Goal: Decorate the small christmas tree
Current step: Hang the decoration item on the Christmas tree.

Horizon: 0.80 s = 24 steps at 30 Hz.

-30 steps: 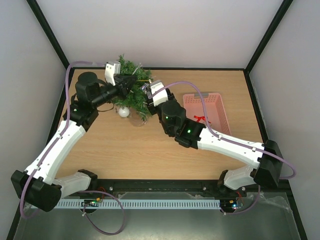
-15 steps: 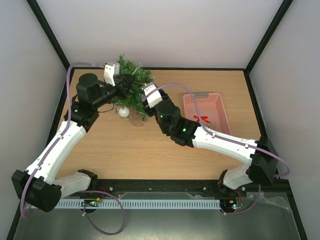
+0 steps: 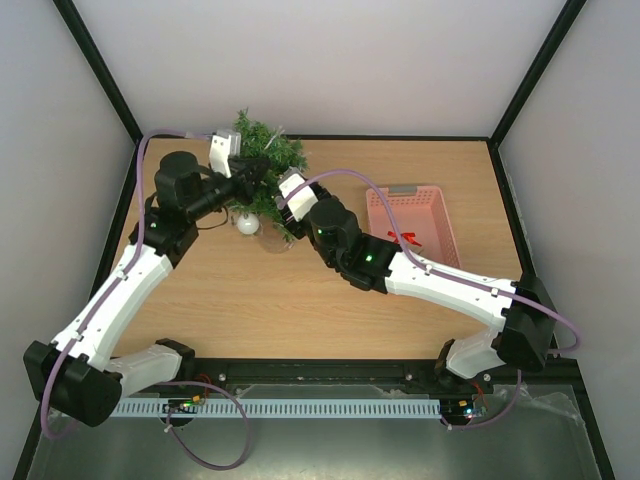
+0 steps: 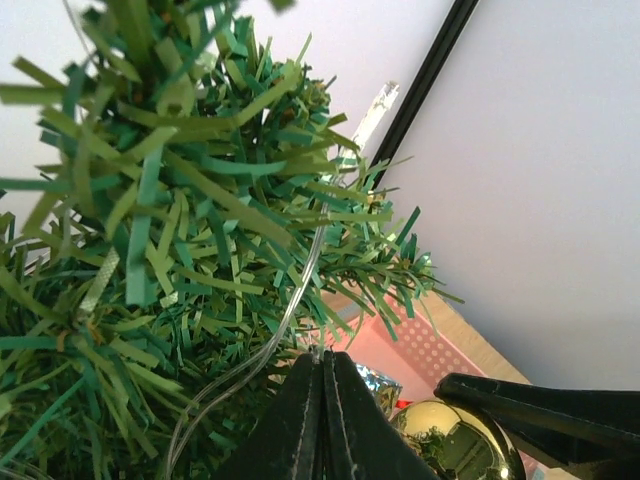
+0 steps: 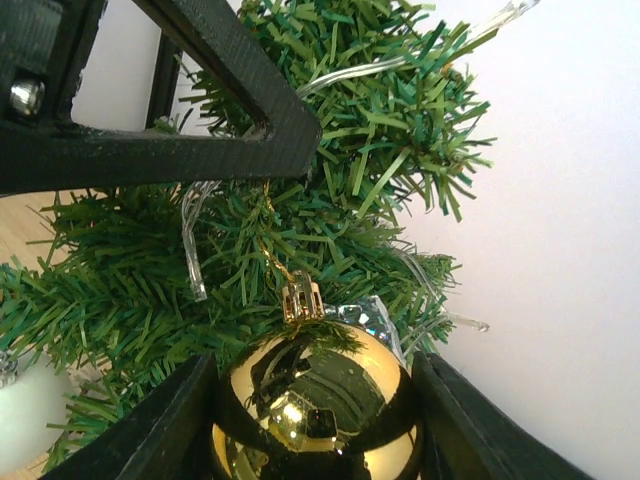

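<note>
Right gripper (image 5: 315, 440) clamped on gold ball (image 5: 312, 385); left gripper (image 4: 322, 395) closed, apparently pinching its cord (image 5: 272, 245). Tree (image 5: 350, 150) just beyond both grippers. Risk: cord fails to catch, ball drops; tugging tips tree

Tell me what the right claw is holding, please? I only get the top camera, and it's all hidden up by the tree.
Observer: The right gripper is clamped on a shiny gold bauble, with one finger on each side.
Operator: Is it hanging on the tree yet?
Observer: Not that I can see. Its gold thread runs up into the left gripper, whose jaws are shut, right beside the branches of the small christmas tree.
Operator: Does the tree have lights?
Observer: Yes, a clear light wire with little bulbs winds through the needles. None look lit.
</note>
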Tool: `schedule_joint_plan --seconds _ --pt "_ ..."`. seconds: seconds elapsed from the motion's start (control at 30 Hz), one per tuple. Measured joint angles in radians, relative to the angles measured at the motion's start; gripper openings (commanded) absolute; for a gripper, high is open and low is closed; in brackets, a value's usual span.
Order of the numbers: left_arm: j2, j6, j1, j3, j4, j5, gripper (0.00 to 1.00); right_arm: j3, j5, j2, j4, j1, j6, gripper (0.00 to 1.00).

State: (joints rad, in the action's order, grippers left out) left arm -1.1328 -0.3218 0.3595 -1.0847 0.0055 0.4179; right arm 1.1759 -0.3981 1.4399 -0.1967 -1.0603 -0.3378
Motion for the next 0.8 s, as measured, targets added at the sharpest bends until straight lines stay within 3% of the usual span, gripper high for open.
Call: schedule_joint_plan --seconds 0.8 --pt "0.038 0.029 0.0 0.009 -0.017 0.002 0.02 0.0 0.003 -0.006 0.014 0.0 -0.018 0.37"
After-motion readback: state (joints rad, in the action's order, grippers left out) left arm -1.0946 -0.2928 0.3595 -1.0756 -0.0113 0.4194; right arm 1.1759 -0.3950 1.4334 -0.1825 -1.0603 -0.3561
